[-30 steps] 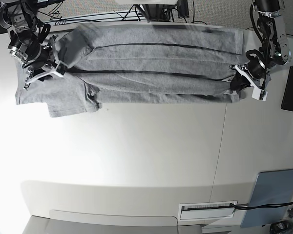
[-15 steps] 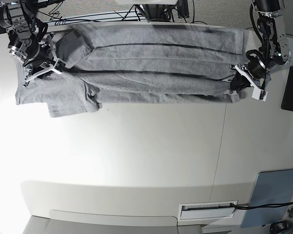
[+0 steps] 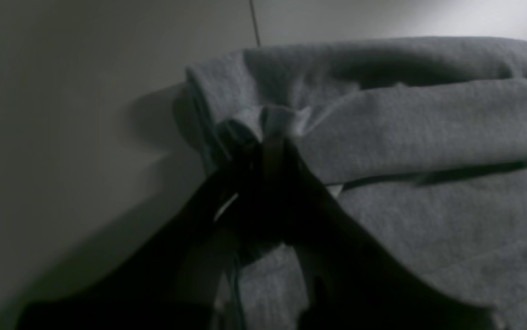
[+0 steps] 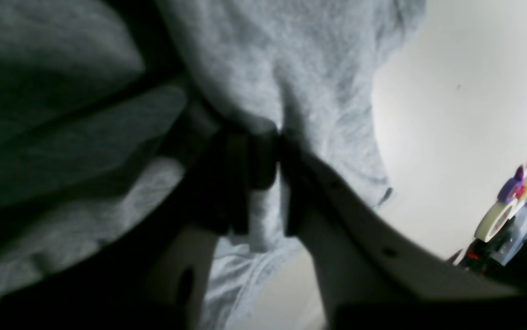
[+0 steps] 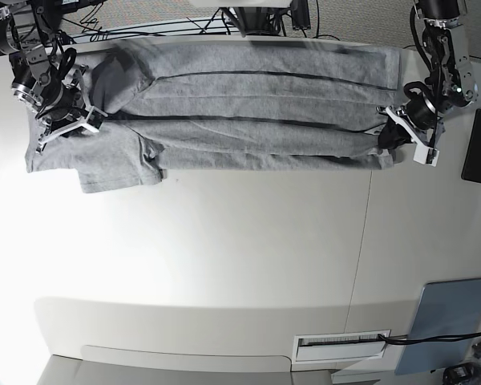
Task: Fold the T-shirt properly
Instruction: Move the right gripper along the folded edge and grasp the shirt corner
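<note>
The heather-grey T-shirt (image 5: 256, 104) lies stretched across the far side of the table, folded lengthwise into bands, with one sleeve (image 5: 112, 164) spread at the near left. No lettering shows. My left gripper (image 5: 387, 138) is at the shirt's right end, shut on a bunched fold of cloth; the left wrist view shows that fold of the T-shirt (image 3: 382, 128) pinched in the left gripper (image 3: 270, 137). My right gripper (image 5: 92, 120) is at the shirt's left end, closing on a fold beside the sleeve; the right wrist view shows the T-shirt (image 4: 300, 68) between the fingers of the right gripper (image 4: 263, 183).
A black flat object (image 5: 479, 146) lies at the right table edge. A grey-blue pad (image 5: 447, 325) and a label strip (image 5: 341, 343) sit at the near right. Cables (image 5: 144, 28) run behind the table. A tape roll (image 4: 497, 215) with small coloured items shows in the right wrist view.
My right gripper has moved slightly lower, closing on the cloth, and the shirt's left end looks unchanged. My left gripper has not moved.
</note>
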`<action>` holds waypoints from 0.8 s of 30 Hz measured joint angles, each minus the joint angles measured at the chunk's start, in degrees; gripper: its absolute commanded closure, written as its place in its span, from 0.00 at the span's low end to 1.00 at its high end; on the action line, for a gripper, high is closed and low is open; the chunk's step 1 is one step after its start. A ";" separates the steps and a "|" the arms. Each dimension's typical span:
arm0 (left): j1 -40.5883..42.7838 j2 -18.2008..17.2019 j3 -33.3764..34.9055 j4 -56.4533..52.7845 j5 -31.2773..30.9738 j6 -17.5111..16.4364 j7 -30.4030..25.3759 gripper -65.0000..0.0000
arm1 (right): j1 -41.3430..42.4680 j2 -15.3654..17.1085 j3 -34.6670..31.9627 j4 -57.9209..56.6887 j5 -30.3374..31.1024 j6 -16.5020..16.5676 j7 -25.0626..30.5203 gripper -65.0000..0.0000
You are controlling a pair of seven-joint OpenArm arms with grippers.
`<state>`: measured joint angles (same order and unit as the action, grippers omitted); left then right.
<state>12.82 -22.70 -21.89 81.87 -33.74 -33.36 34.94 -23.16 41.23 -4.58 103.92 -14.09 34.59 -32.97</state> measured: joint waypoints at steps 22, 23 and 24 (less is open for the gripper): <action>0.00 -0.20 0.00 0.00 0.00 0.00 0.26 1.00 | -3.37 0.81 -0.02 11.93 3.58 -3.28 -16.48 1.00; 0.00 -0.20 0.00 0.00 0.00 0.00 0.26 1.00 | -3.85 0.81 -0.02 11.93 3.58 -3.26 -16.48 1.00; -0.02 -0.22 0.00 0.00 0.00 -0.02 0.26 1.00 | -4.22 0.83 -0.02 11.93 3.61 -3.26 -16.46 1.00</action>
<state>12.80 -22.92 -21.89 81.87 -33.74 -33.39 35.20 -27.38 42.06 -4.60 115.85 -10.48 31.33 -49.43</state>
